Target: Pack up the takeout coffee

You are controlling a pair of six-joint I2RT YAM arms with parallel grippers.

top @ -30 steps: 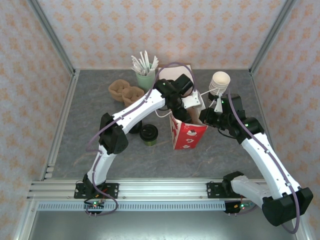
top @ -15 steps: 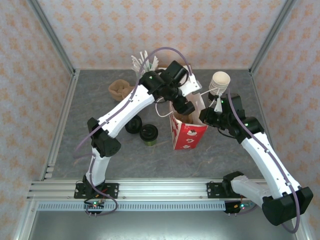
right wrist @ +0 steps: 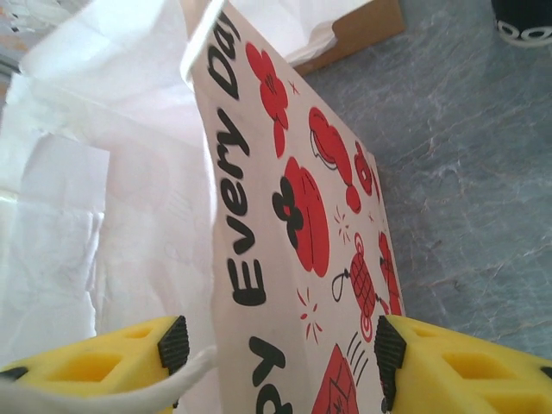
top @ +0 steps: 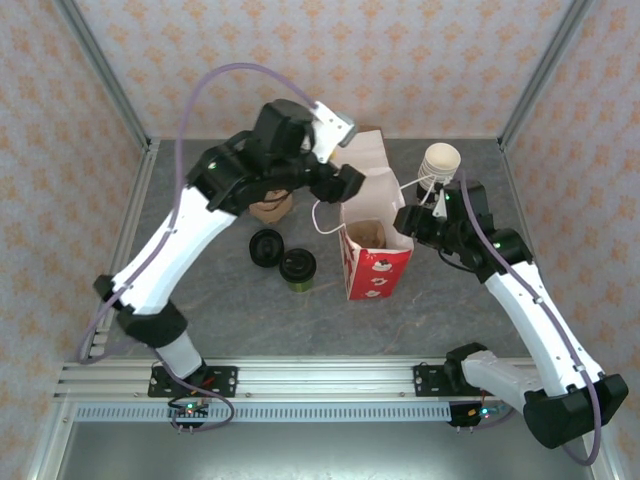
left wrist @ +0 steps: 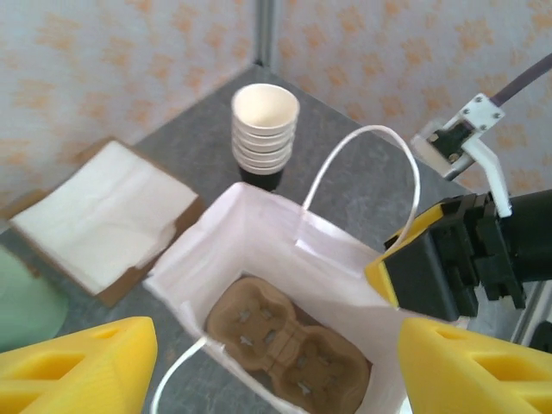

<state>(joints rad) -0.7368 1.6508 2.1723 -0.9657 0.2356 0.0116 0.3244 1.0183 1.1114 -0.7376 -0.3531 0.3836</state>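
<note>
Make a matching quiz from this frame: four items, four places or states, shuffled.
Items:
1. takeout coffee
2. stack of cream cups
3. napkins
4. red-and-white bag

Places or states:
A. lying in a flat cardboard box
B. standing open, handles up
C. on the table left of the bag, black lid on
D. lidless, behind the bag to its right

Pairs: 1-C, 2-D, 3-A, 4-B

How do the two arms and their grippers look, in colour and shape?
The left arm and right arm have white rounded shells, black joints and a lilac cable outside. The left gripper and right gripper have blocky yellow fingers; the right one's carry black pads.
</note>
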